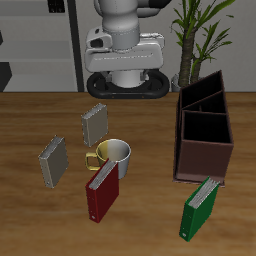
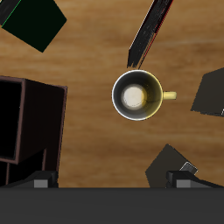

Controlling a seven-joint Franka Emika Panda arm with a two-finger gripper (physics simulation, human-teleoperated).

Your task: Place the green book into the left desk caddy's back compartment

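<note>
The green book stands tilted near the table's front edge, just in front of the desk caddy; it also shows in the wrist view. The caddy is a dark brown box, also in the wrist view. Its back compartment, with the taller slanted walls, is the one farther back. My gripper hangs high at the table's back, far from the book. In the wrist view its fingers are wide apart with nothing between them.
A white mug with a yellow handle stands mid-table, directly under the wrist camera. A dark red book leans in front of it. Two grey books stand beside the mug. A plant stands behind the caddy.
</note>
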